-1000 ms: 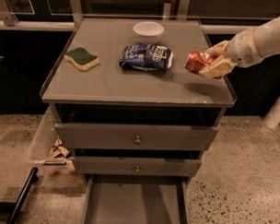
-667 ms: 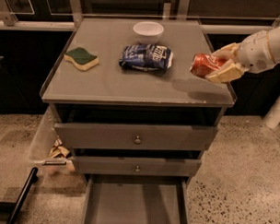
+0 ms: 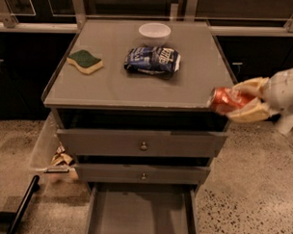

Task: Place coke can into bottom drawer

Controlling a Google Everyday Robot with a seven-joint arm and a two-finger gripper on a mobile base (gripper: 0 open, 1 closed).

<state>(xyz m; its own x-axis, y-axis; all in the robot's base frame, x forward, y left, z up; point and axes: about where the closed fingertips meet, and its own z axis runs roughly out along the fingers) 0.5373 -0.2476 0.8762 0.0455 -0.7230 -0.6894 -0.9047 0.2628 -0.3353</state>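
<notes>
One small red-orange metal coke can [image 3: 226,98] lies on its side in the robot's hand [image 3: 235,103], in the air just off the right front corner of the grey desk [image 3: 113,89]. Its long axis runs nearly level, left to right across the view. One end points left toward that corner of the desk and the other points right, back into the hand. The left end sits a touch higher than the right. The can's side is bright red-orange with pale marks that cannot be read, and its left end overlaps the desk's front edge in this view.

The hand comes in from the right edge of the view and is clamped on the can. One cream-yellow finger [image 3: 251,86] lies along the top of the can and the other runs beneath it, with the white wrist behind them.

The bottom drawer [image 3: 138,215], a wide shallow grey tray with low side walls, stands pulled out below and to the left of the can, well apart from it. Two upper grey drawers with small round knobs [image 3: 143,146] are shut above it.

On the desk lie a green sponge [image 3: 85,61], a blue-and-white snack bag [image 3: 152,60] and a white bowl [image 3: 154,31], all well left of the can.
</notes>
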